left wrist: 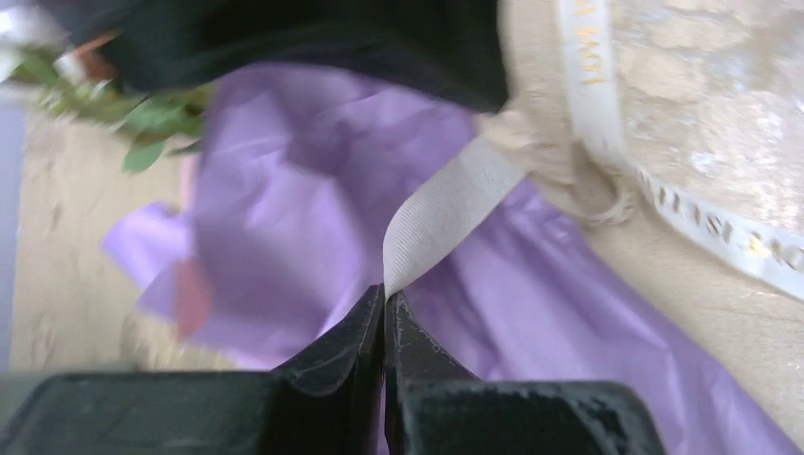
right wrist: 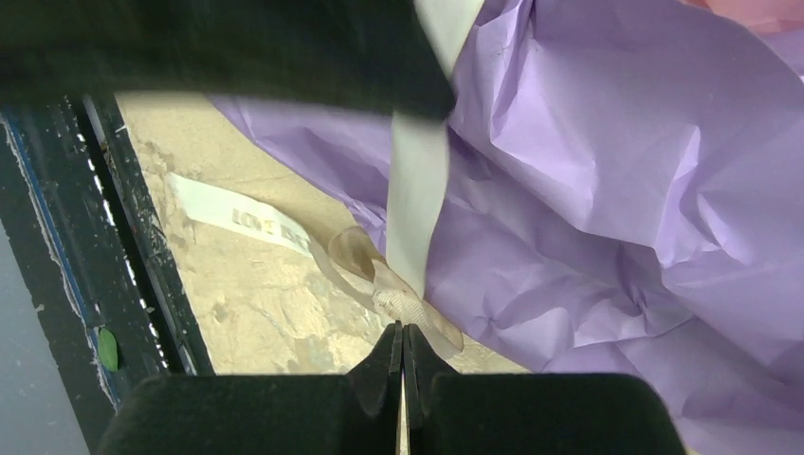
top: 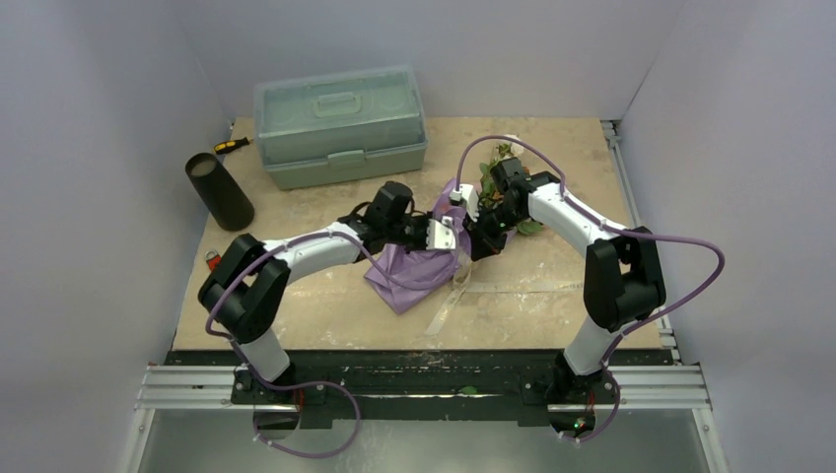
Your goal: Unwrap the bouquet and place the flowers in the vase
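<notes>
Grip from both arms on the beige fabric ribbon (left wrist: 446, 213) of the purple crinkled-paper bouquet (top: 414, 271).
Left fingers (left wrist: 377, 313) clamp a strand; right fingers (right wrist: 396, 346) clamp the knot.

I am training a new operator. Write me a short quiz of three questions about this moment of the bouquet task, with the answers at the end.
1. True or false: something sticks out of the matte black cylindrical vase.
2. What does the left claw pinch? A) the flat beige fabric ribbon B) a green leaf C) the vase rim
3. Which colour of the bouquet's crinkled wrapping paper faces the top camera?

Key: 1 false; 2 A; 3 purple.
</notes>
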